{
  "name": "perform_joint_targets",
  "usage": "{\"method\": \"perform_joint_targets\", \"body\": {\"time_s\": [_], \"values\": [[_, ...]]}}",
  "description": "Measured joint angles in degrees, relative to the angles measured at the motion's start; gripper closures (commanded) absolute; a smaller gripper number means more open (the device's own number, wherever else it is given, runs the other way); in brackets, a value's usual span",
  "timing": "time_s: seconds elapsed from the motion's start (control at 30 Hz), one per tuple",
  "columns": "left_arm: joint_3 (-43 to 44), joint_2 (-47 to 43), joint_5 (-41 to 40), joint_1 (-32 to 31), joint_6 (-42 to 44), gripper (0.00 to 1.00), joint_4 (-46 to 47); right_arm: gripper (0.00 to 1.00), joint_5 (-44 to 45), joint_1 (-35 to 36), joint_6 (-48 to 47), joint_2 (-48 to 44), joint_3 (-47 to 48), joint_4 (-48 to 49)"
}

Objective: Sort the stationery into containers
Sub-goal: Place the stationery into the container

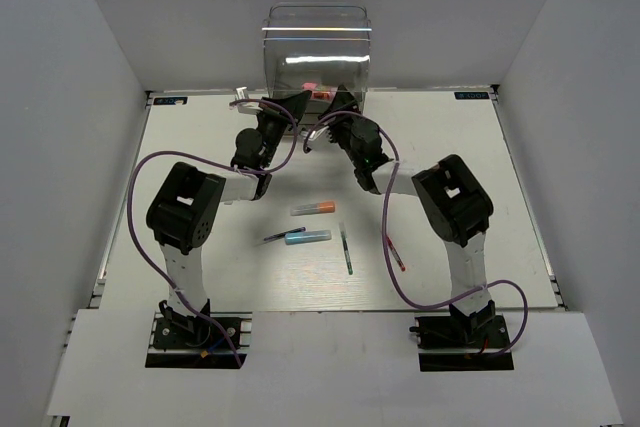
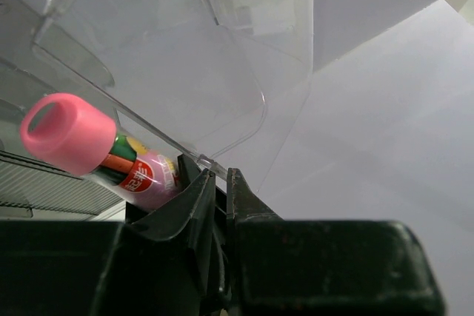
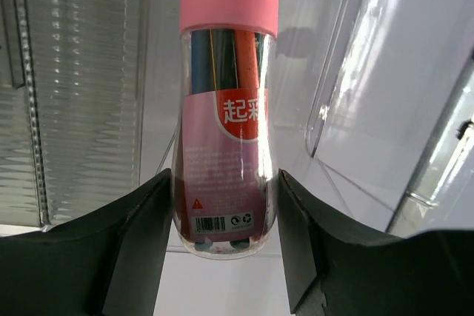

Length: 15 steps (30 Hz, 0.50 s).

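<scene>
Right gripper [image 3: 222, 209] fingers squeeze the pink tube [image 3: 226, 109], up by the clear lid [image 2: 178, 72] of the box [image 1: 318, 42]. Left gripper [image 2: 220, 181] is narrow, pinching the lid's edge, I think. Next I must drop the tube inside the box.

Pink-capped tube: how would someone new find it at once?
Find the tall clear box at the table's far edge. At its front the right gripper clamps a stubby tube. Its pink cap and fat, red-labelled body set it apart from the slim pens lying on the table.
</scene>
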Motion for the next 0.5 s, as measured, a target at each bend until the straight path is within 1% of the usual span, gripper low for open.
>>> {"method": "perform_joint_targets", "body": {"time_s": [0.5], "values": [[0.0,0.0,0.0,0.0,-0.2,0.78,0.0,1.00,-3.9,-3.4,-7.4,0.0,2.4,-7.3]]}}
